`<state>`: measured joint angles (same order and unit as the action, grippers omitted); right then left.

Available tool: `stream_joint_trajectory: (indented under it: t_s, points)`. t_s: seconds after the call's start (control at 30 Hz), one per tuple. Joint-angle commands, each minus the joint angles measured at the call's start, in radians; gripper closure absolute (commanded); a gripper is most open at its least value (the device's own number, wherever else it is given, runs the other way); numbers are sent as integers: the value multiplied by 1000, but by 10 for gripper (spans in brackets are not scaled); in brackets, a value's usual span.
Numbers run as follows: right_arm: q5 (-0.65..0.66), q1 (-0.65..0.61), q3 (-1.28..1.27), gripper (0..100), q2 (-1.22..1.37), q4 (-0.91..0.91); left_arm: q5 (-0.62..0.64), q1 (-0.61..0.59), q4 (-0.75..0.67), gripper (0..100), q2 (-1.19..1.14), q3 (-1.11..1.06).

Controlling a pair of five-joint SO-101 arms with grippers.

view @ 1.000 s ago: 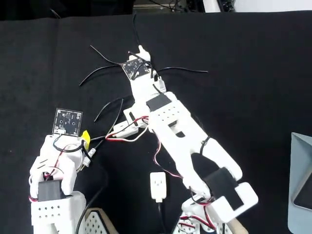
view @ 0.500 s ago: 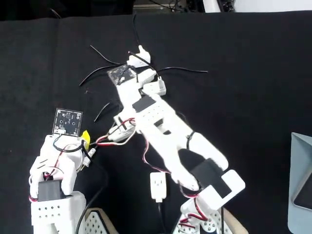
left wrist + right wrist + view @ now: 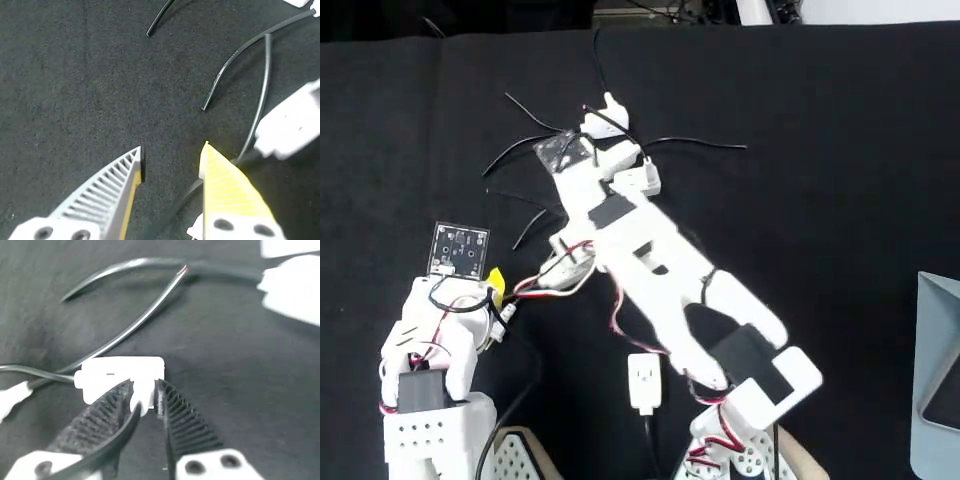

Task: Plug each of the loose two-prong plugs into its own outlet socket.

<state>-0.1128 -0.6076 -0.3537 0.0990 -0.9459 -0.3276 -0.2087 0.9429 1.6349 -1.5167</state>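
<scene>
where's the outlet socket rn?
High view: the outlet socket lies at the near edge of the table, between the left arm and the right arm, beside the right arm's base.

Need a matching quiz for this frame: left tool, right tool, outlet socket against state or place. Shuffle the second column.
1. left tool
2. right tool
3. white outlet socket

A. at the near edge of the black table, nothing plugged in
B. shut on a white plug
C. open over bare table

Pairs: 1-C, 2-B, 3-A.
</scene>
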Motion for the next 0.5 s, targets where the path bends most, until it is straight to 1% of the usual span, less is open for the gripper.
stream_joint_trajectory:
  t_s: [0.0, 0.07, 0.2, 0.33, 0.47]
  points:
    - [-8, 117, 70, 986, -111, 2, 11, -12, -5, 805, 11, 4]
    - [-20, 150, 79, 986, -127, 8, 11, -12, -6, 805, 11, 4]
    - [-94, 181, 93, 986, -128, 71, 11, -12, -6, 805, 11, 4]
    - [-101, 172, 87, 986, -125, 196, 11, -12, -5, 805, 11, 4]
    - [-103, 126, 85, 986, -119, 307, 11, -12, -3, 805, 11, 4]
